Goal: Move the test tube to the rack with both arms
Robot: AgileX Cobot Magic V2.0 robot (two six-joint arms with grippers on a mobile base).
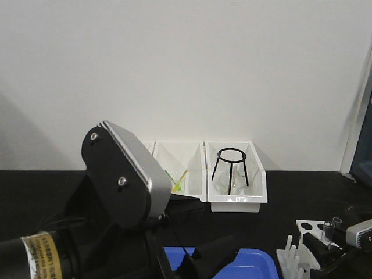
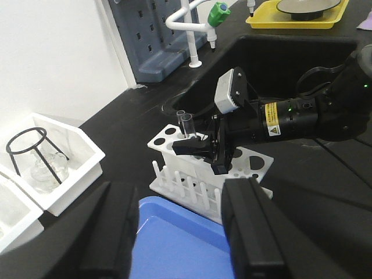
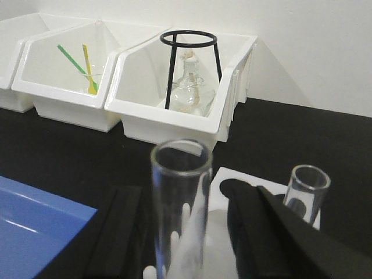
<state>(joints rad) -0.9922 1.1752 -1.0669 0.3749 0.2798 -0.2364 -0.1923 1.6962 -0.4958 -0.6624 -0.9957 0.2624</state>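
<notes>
The white rack (image 2: 174, 163) stands on the black bench beside a blue tray; it also shows in the front view (image 1: 305, 226) and the right wrist view (image 3: 229, 177). My right gripper (image 2: 195, 145) is open around a clear test tube (image 3: 180, 192), standing upright in one of the rack's holes; its lower end is hidden. This tube also shows in the left wrist view (image 2: 188, 123). A second tube (image 3: 306, 187) stands in the rack just beyond. My left gripper (image 2: 177, 197) is open and empty above the blue tray, short of the rack's pegs.
A blue tray (image 2: 174, 250) lies under my left gripper. White open-front bins (image 1: 235, 174) sit at the back wall, one with a black ring stand and glass flask. A sink (image 2: 279, 58), tap (image 2: 192, 23) and yellow tray (image 2: 296, 14) lie beyond the rack.
</notes>
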